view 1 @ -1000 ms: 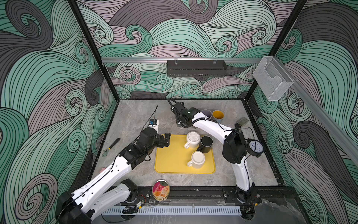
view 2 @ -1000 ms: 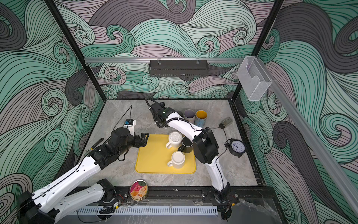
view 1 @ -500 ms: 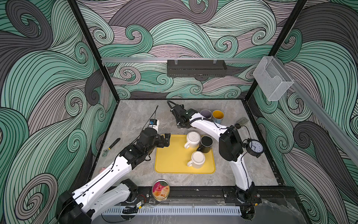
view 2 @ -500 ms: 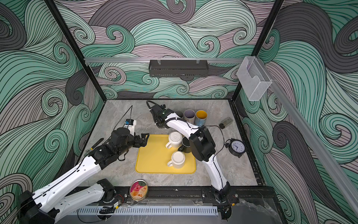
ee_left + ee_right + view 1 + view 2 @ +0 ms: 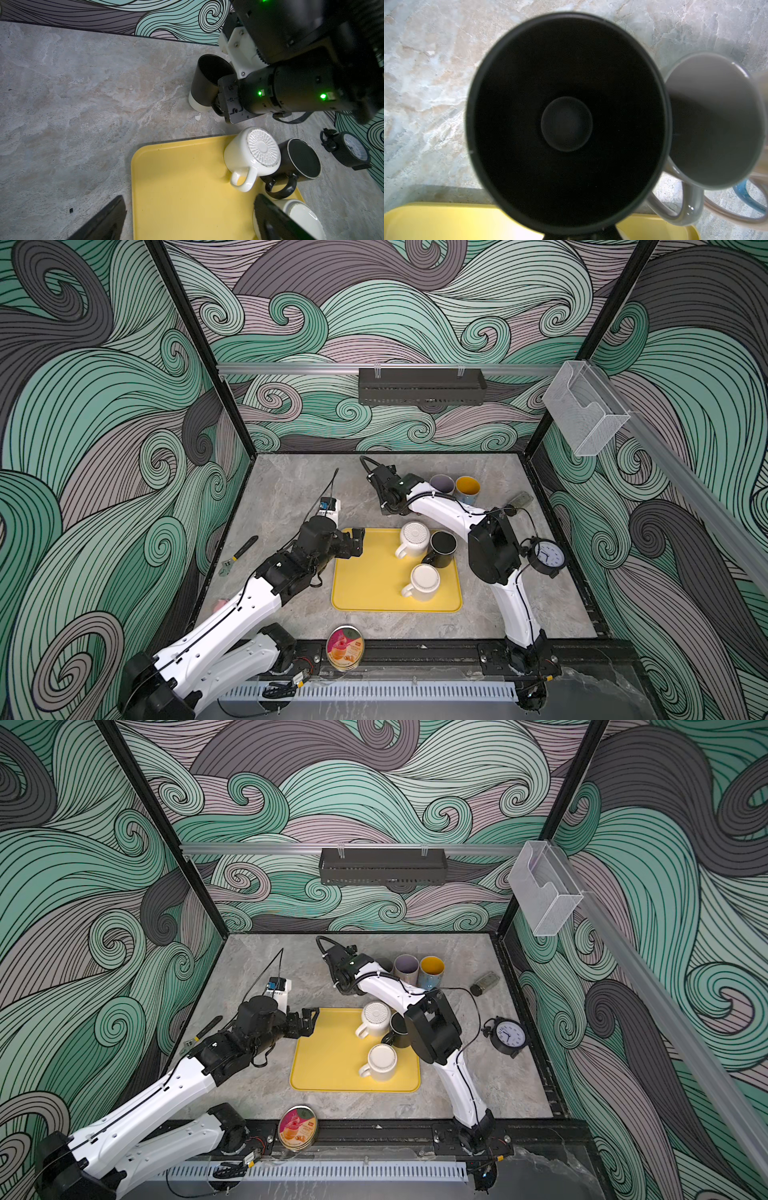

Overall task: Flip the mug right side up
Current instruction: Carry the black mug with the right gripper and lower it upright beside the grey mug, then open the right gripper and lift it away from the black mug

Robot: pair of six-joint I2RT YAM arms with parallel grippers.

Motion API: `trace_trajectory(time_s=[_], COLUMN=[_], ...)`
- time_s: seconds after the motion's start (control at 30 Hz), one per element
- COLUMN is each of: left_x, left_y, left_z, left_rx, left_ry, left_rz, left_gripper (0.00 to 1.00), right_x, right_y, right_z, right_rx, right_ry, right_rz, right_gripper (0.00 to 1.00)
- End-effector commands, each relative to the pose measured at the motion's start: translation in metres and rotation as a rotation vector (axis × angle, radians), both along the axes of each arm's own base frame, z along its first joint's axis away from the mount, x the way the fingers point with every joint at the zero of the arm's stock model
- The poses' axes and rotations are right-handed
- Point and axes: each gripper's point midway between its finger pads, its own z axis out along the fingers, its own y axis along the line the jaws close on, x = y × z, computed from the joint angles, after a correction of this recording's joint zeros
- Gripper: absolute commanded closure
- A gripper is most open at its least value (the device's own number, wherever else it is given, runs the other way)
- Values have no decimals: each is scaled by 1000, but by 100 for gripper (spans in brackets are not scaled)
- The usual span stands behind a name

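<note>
a tip, or a knock against the grey mug (image 5: 714, 124) just beside, could be caused if the handle is snagged on release. the black mug (image 5: 207, 83) is stood mouth-up on the worktop (image 5: 83, 93) behind the yellow tray (image 5: 187, 187). it is pinched narrowly at its handle side by the right end effector (image 5: 227, 99), whose arm is reached far back, wrist down. the left end effector (image 5: 356, 541) is held wide open at the tray's edge.

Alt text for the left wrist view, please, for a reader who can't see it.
The right claw grips an upright black mug standing on the grey table, just past a yellow tray. On the tray a white mug sits upside down beside a second black mug; the left claw hangs open over the tray's edge.
</note>
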Motion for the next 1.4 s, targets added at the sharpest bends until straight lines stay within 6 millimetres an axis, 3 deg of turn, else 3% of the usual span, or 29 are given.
trace_trajectory(time_s=[0.0, 0.23, 0.43, 0.83, 1.03, 1.37], left_x=[-3, -4, -4, -4, -6, -4], left_y=[0, 2, 3, 6, 7, 6], left_z=[0, -2, -4, -4, -2, -5], left_rx=[5, 3, 10, 13, 8, 16], left_ry=[-7, -5, -5, -11, -17, -13], left_rz=[-8, -3, 2, 12, 14, 13], left_gripper=[3, 3, 3, 3, 3, 3], right_x=[11, 10, 6, -3, -8, -34], right_y=[-8, -10, -12, -10, -6, -1], right_z=[3, -4, -5, -2, 19, 67], right_rx=[12, 12, 29, 79, 125, 196], right_ry=[-50, -44, -40, -26, -45, -96], right_rz=[-58, -68, -78, -73, -50, 70], right_gripper=[100, 100, 83, 61, 47, 42])
